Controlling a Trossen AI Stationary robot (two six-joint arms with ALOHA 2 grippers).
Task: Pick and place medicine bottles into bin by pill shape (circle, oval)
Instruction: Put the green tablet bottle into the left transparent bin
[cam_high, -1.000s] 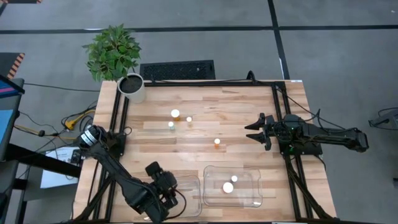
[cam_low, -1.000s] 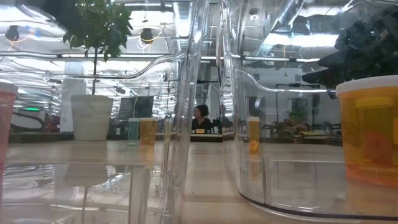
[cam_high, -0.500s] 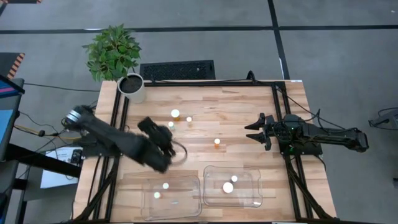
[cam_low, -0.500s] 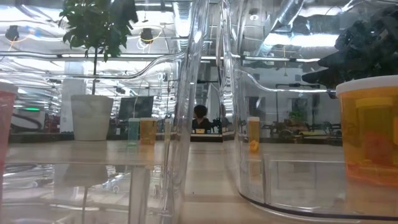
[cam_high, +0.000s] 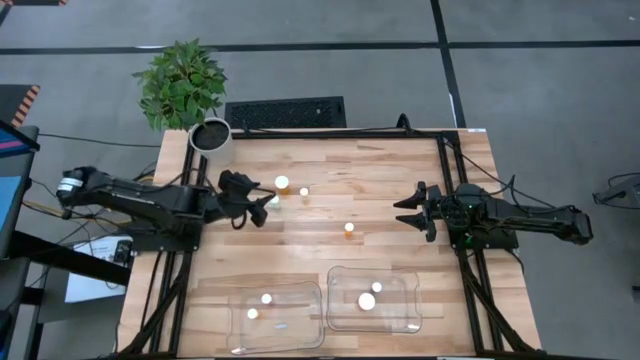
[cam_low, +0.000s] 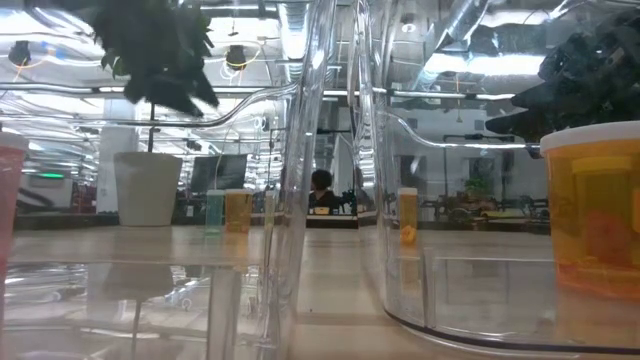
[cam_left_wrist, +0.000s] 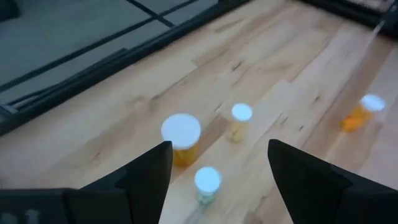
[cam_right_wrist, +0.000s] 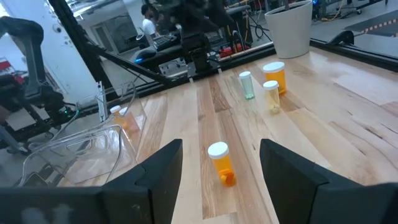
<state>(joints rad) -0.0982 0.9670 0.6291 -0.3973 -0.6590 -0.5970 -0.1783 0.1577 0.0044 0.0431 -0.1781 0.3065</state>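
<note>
Four white-capped medicine bottles stand upright on the wooden table: a larger amber one (cam_high: 282, 183), a small one (cam_high: 304, 192), a greenish one (cam_high: 275, 200) and an orange one (cam_high: 349, 228). My left gripper (cam_high: 262, 208) is open and empty, just left of the greenish bottle. In the left wrist view its gripper (cam_left_wrist: 221, 146) frames the amber bottle (cam_left_wrist: 180, 138) and the greenish bottle (cam_left_wrist: 207, 182). My right gripper (cam_high: 405, 212) waits open and empty at the right. The left clear bin (cam_high: 300, 335) holds two bottles, and the right bin (cam_high: 400, 315) holds two.
A white plant pot (cam_high: 212, 140) with a green plant stands at the table's far left corner. The two clear bins sit side by side at the near edge. Black frame rails run along the left and right sides. A person shows in the room beyond (cam_low: 322, 190).
My left gripper has swung from over the left bin at the near edge toward the far edge, and is now beside the cluster of bottles. The two bottles in the left bin, hidden under the arm before, now show. My right arm has kept still.
</note>
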